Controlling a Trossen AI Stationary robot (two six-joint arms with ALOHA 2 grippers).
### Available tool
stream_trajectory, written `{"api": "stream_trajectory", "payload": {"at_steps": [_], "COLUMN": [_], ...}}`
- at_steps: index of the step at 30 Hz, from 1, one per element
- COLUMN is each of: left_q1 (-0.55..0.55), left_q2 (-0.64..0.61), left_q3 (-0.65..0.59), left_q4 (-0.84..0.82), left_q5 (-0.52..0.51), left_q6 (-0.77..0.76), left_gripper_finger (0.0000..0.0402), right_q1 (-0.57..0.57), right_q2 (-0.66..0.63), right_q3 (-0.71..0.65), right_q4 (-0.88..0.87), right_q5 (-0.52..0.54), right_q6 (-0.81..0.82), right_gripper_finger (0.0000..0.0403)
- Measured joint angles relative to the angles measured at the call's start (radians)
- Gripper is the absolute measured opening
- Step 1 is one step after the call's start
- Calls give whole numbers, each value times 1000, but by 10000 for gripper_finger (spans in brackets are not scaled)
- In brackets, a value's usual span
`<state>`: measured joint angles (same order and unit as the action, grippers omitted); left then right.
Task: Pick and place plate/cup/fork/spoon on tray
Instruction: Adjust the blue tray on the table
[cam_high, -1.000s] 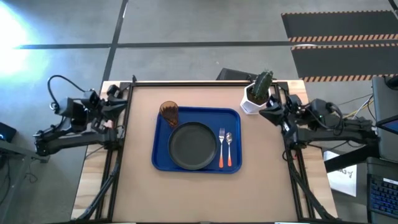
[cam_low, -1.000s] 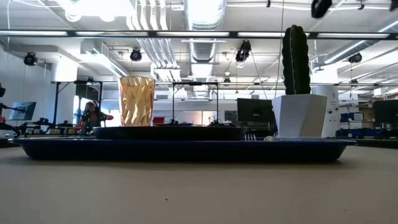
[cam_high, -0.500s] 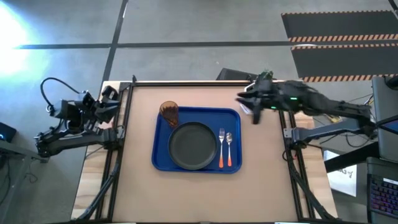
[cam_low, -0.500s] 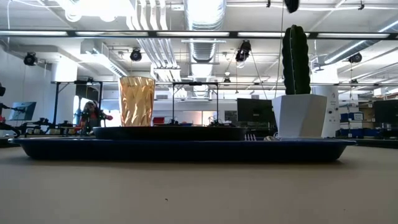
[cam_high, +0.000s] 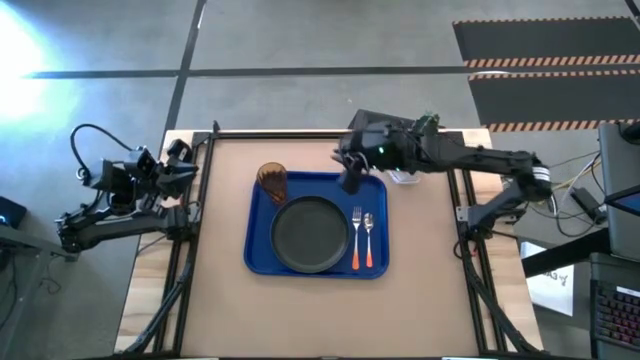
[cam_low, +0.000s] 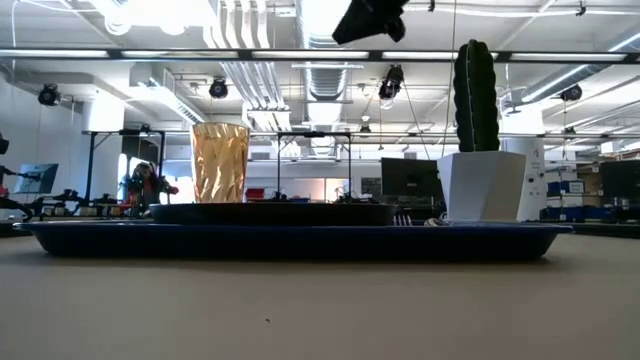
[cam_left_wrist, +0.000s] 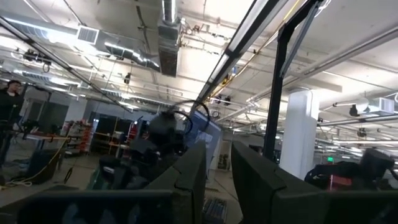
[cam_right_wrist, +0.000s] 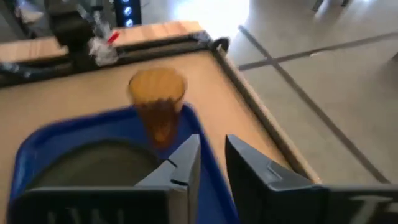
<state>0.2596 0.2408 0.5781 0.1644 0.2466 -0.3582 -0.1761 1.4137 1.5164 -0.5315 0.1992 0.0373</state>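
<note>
Right pincer (cam_high: 350, 181) hangs over the far right part of the tray (cam_high: 262, 262), above the counter (cam_high: 430, 290), fingers parted by a narrow gap, nothing between them, touching nothing. In the right wrist view the two fingers (cam_right_wrist: 182, 168) stand slightly apart with the cup (cam_right_wrist: 157, 106) just beyond them. In the low view the pincer (cam_low: 370, 18) is high up, well above all items.

Left pincer (cam_high: 185, 165) waits off the counter's left edge, lifted and aimed into the room; its fingers (cam_left_wrist: 193, 171) show a small gap, empty.

Tray: bright blue, rectangular, rounded corners, middle of the counter. Plate (cam_high: 311, 235): round, dark, raised rim, flat on the tray's centre, just near of the right pincer. Fork (cam_high: 356, 240) and spoon (cam_high: 367, 240): orange handles toward the near side, metal ends far, side by side, right of the plate on the tray, fork nearer the plate. Cup: amber, translucent, upright at the tray's far left corner, well left of the right pincer. Low view shows the cup (cam_low: 220, 163) standing behind the plate rim (cam_low: 270, 212).

Cactus pot (cam_low: 484, 185), white, stands on the counter beyond the tray's far right corner, mostly hidden under the right arm from above.
</note>
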Motion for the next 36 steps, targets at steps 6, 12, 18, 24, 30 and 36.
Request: {"api": "stream_trajectory", "payload": {"at_steps": [6, 12, 18, 24, 30, 36], "left_q1": [-1, 0, 0, 0, 0, 0], "left_q2": [1, 1, 1, 1, 1, 1], "left_q3": [0, 0, -13, -16, -16, -17], "left_q4": [0, -1, -3, -3, -3, -3], "left_q5": [19, 38, 43, 57, 64, 70], "left_q6": [-1, -1, -2, -2, -3, -2], "left_gripper_finger": [58, 58, 58, 58, 58, 58], "right_q1": [-66, -119, -155, -182, -205, -204], "right_q2": [135, 264, 402, 503, 556, 614], "right_q3": [140, 217, 226, 229, 229, 229], "right_q4": [-122, -187, -169, -91, -58, -28], "right_q5": [-17, -23, -92, -148, -183, -174], "right_q6": [-13, 15, 42, 65, 122, 153], "right_gripper_finger": [12, 8, 8, 8, 8, 8]}}
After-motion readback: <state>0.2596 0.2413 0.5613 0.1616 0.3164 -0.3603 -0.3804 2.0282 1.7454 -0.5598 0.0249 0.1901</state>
